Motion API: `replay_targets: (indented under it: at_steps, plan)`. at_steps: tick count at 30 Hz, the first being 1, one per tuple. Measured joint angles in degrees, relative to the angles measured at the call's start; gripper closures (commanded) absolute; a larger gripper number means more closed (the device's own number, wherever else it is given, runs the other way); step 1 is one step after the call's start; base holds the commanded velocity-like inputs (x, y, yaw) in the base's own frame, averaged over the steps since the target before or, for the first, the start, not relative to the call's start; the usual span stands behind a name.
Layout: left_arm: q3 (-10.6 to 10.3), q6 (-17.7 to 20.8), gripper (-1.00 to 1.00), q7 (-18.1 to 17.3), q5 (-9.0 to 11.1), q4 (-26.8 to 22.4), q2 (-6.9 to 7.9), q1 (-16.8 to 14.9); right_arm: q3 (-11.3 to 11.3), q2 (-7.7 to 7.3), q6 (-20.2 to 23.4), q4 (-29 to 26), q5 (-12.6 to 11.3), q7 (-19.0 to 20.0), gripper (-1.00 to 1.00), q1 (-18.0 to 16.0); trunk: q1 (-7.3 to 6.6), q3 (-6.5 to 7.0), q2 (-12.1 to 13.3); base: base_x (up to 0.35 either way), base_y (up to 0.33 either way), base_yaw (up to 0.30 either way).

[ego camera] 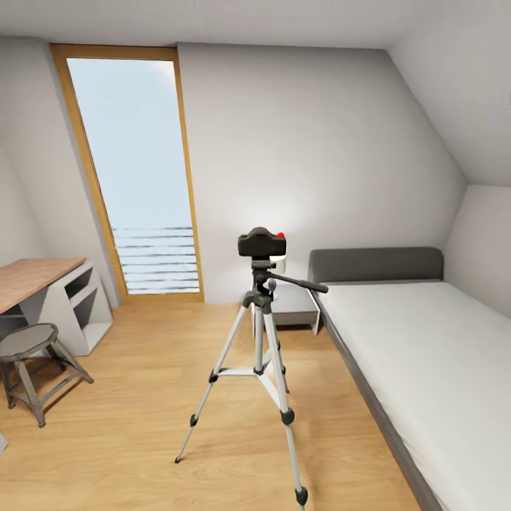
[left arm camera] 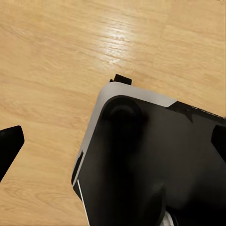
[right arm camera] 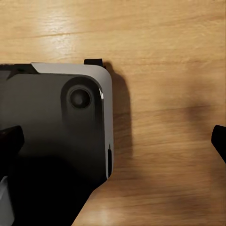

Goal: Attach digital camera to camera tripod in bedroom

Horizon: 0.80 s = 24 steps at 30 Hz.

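- Digital camera (ego camera: pixel 262 243) sits atop the camera tripod (ego camera: pixel 259 333) head, at my twelve o'clock; attachment appears complete.
- Both my grippers hang spread and empty over the wood floor (left arm camera: pixel 52 61).

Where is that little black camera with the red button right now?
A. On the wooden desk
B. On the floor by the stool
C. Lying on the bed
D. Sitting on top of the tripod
D: in the head view the digital camera sits on the head of the camera tripod, which stands on the wood floor beside the bed.
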Motion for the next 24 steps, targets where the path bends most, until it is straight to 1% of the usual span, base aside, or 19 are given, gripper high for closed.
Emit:
replay_targets:
  at_steps: [24]
  plan:
    - [0.0, 0.0, -1.0, 0.0, 0.0, 0.02, 0.0, 0.0, 0.0, -0.09, 0.0, -0.05, 0.16, 0.0, -1.0, -0.02, 0.0, 2.21, 0.0, 0.0, 0.0, 0.0]
